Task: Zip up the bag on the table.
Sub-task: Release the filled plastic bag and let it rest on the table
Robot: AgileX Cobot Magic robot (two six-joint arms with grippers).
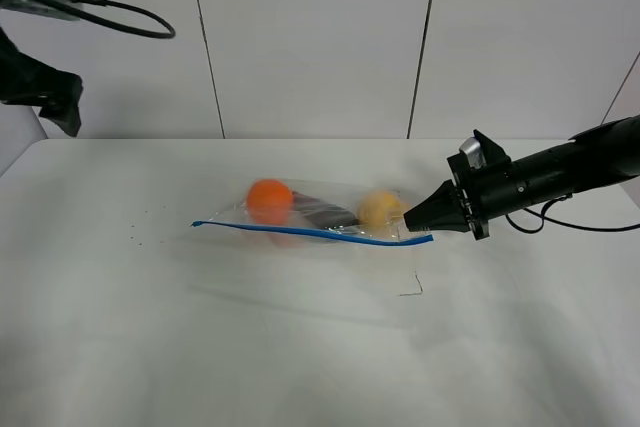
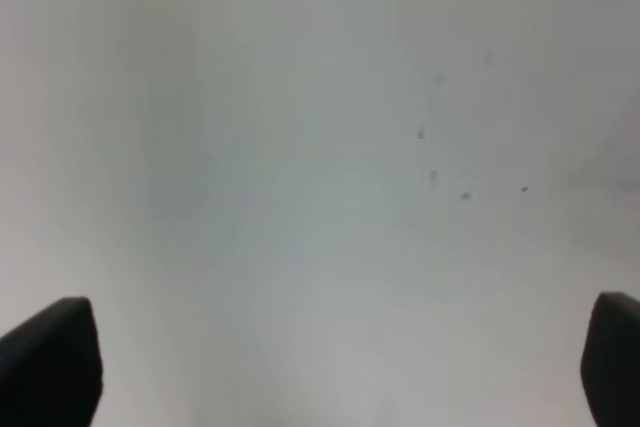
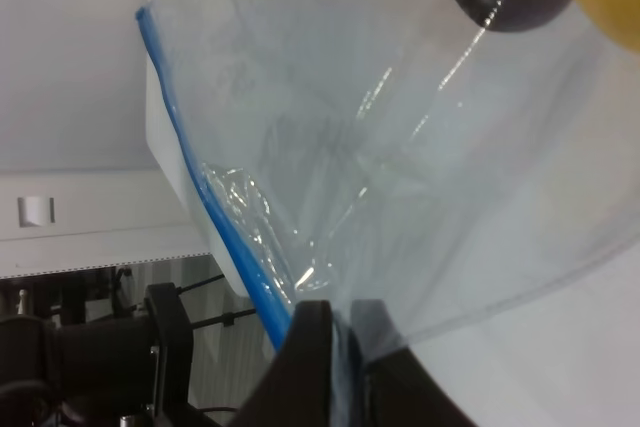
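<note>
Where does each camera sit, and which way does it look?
Exterior high: mounted high, looking down on the white matte table and clear plastic zip bag with blue zipper strip; black left arm and right arm show.
Left wrist: on the left arm, facing the table; the open left tool shows.
Right wrist: on the right arm, looking along the bag; the right tool pinches its edge.
Shared: exterior and right wrist both show the bag.
</note>
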